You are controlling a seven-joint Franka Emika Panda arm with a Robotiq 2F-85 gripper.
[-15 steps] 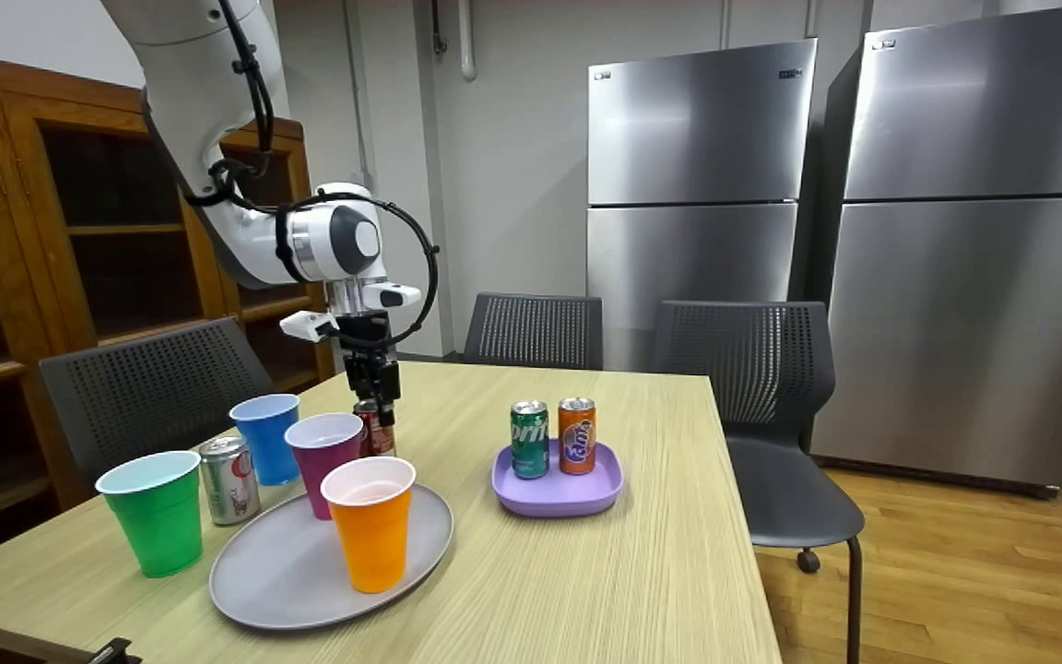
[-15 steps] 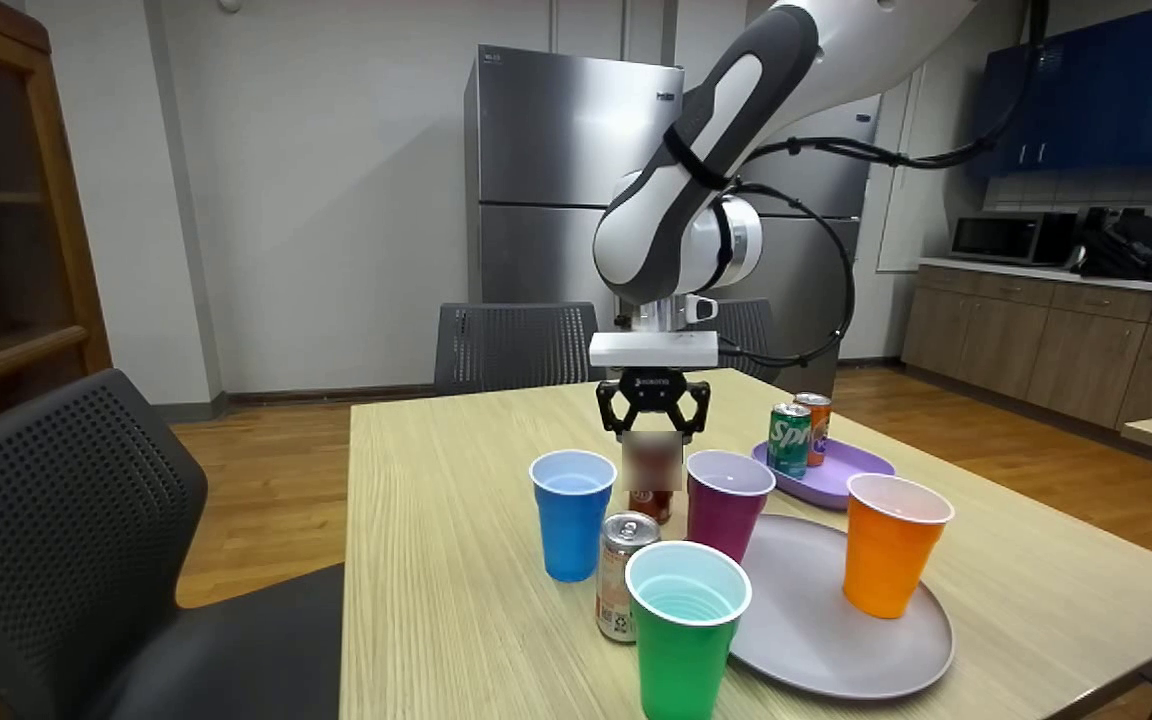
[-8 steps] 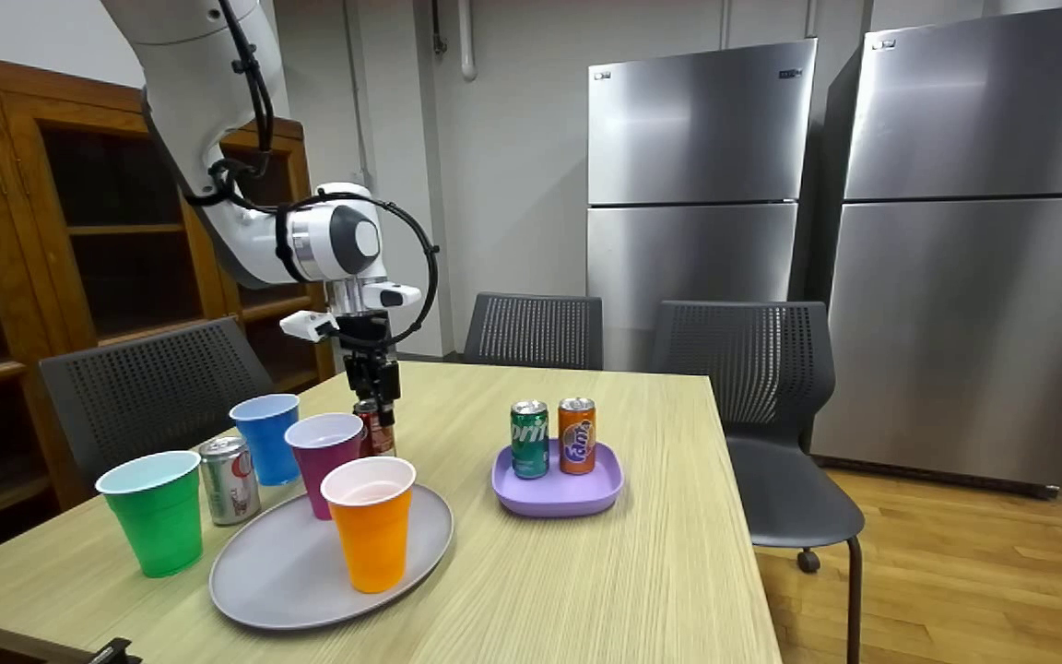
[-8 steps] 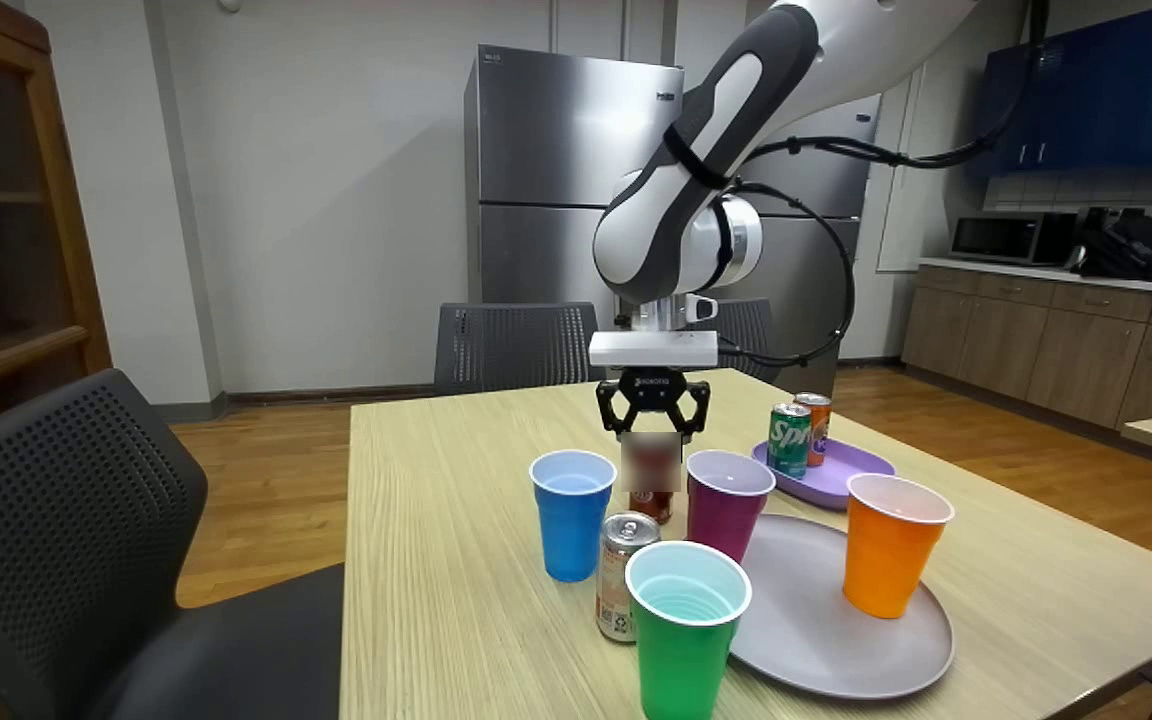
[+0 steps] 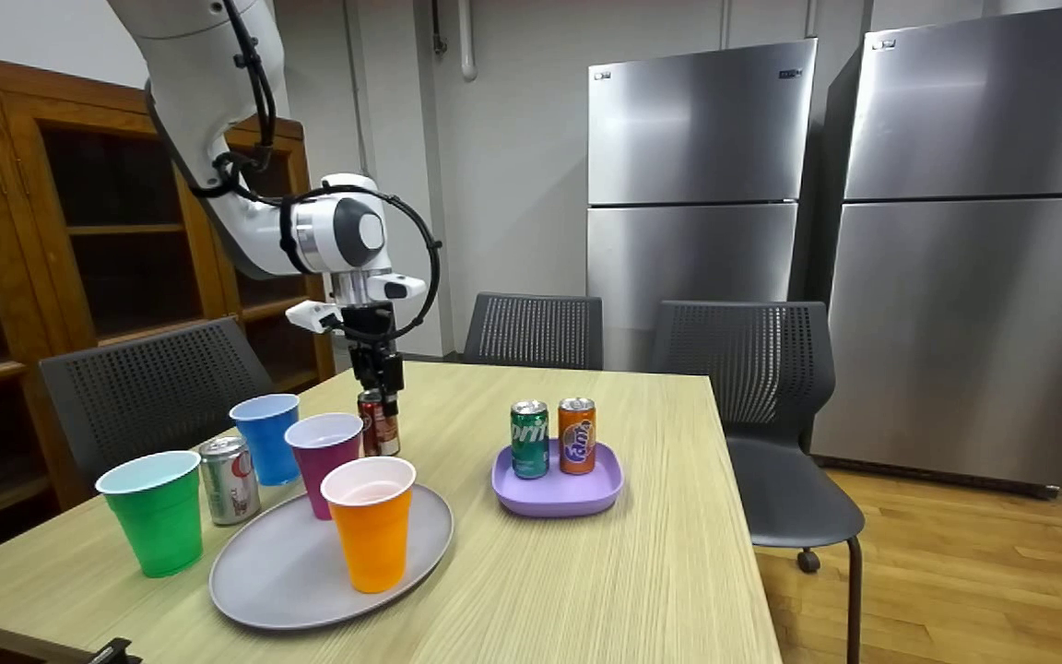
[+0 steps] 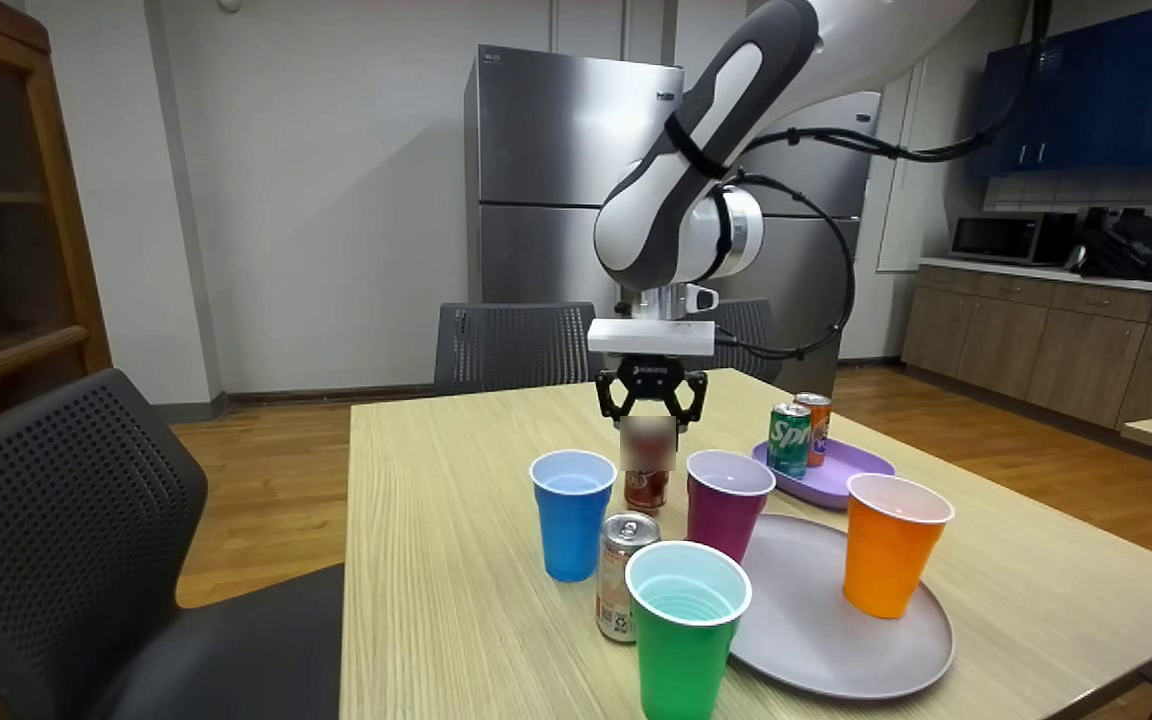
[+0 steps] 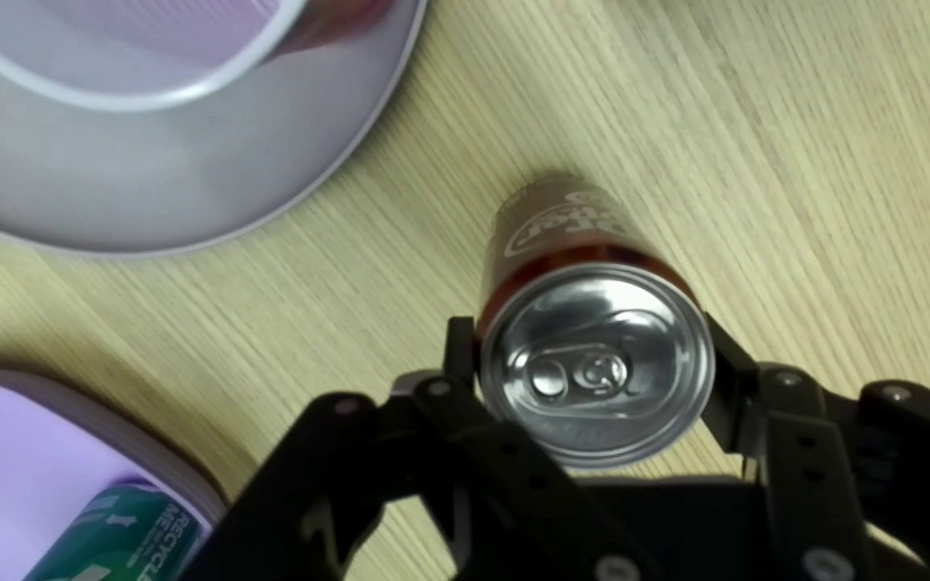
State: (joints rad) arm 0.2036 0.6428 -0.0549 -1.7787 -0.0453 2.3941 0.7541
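Hand [image 7: 592, 355] clamped on a Dr Pepper can [image 7: 594, 327]
Its sides gripped, the upright can is near the gray plate [image 7: 190, 181] and plum cup [image 5: 326, 466].

Through the cameras I see a plain pale-grey wall [image 5: 513, 175] and two tall silver steel refrigerators [image 5: 692, 194] past the far edge of the pale wood-grain bench [image 5: 614, 590], a black mesh-backed chair [image 5: 761, 364] by its far corner, honey-brown plank flooring [image 5: 946, 553], and a glass-doored brown wooden cabinet [image 5: 116, 267].
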